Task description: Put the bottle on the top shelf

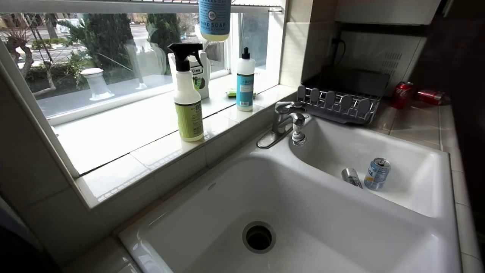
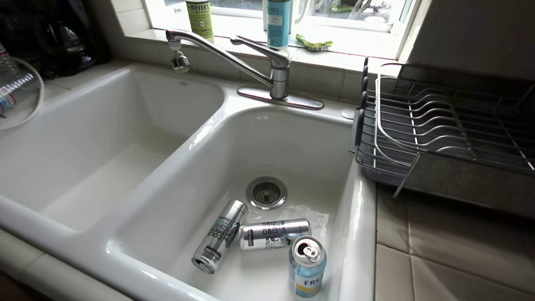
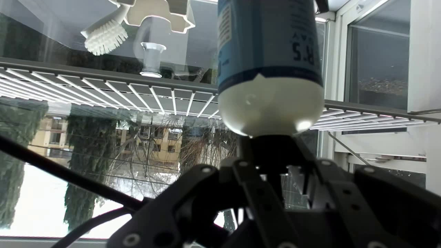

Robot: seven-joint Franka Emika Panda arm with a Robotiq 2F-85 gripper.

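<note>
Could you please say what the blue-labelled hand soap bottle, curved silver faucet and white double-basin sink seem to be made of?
Rounded, blue-labelled hand soap bottle: probably smooth clear plastic; it looks translucent below the label. Curved silver faucet: likely chromed metal, with mirror-like highlights. White double-basin sink: glossy, perhaps porcelain or enamel; bright reflections along its edges.

The bottle [image 3: 270, 67] is smooth plastic, the sink [image 2: 167, 167] glossy, the faucet [image 2: 279, 77], at twelve o'clock in an exterior view, polished metal.
</note>
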